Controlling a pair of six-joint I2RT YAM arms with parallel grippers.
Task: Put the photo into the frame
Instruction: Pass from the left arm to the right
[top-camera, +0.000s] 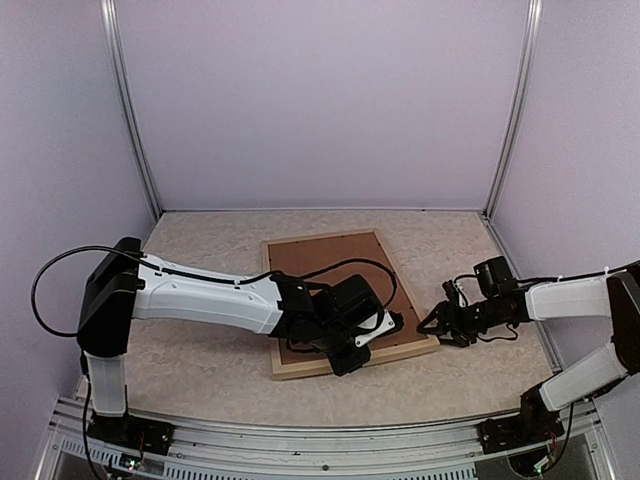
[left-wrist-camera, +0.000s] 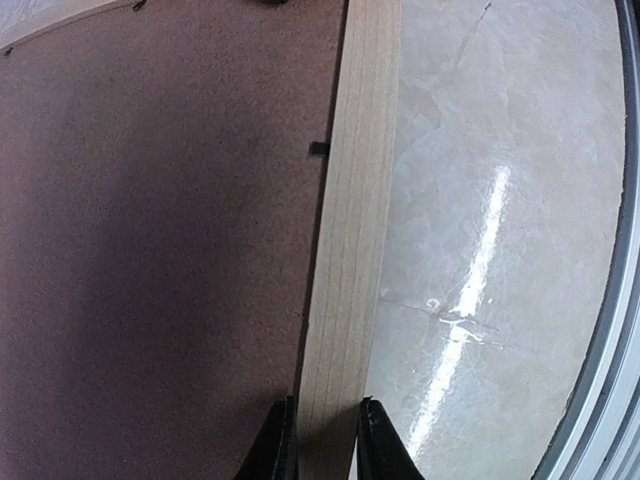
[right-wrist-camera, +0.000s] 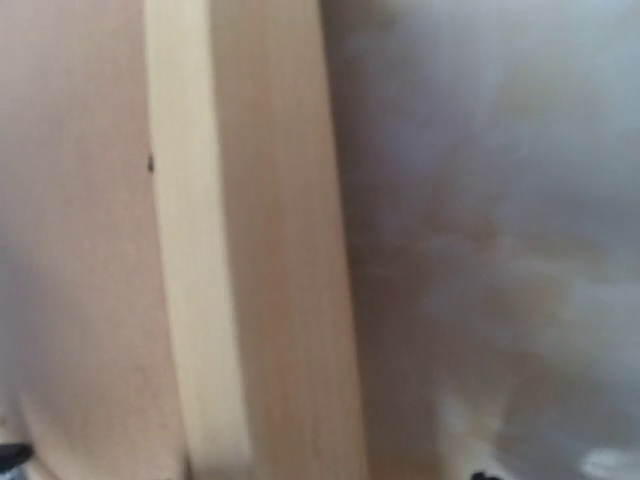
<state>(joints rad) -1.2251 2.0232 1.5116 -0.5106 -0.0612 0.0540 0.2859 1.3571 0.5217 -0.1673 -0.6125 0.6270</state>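
Observation:
The pale wood frame (top-camera: 300, 368) lies flat in the middle of the table, and a brown backing board (top-camera: 320, 262) fills it. The photo is hidden. My left gripper (top-camera: 345, 363) reaches over the board to the frame's near rail. In the left wrist view its fingertips (left-wrist-camera: 280, 440) press both sides of the rail (left-wrist-camera: 350, 200), so the left gripper (left-wrist-camera: 325, 432) is shut on it. My right gripper (top-camera: 437, 325) sits at the frame's right rail near the front corner, jaws spread. The right wrist view is blurred, with the rail (right-wrist-camera: 250, 250) running up between the widely parted tips.
A small black tab (left-wrist-camera: 318, 149) sticks out where the board (left-wrist-camera: 150, 250) meets the rail. Pale marbled tabletop (left-wrist-camera: 480, 250) lies beside the frame. The table's metal front edge (top-camera: 320, 440) runs just behind the arm bases, and purple walls enclose the other sides.

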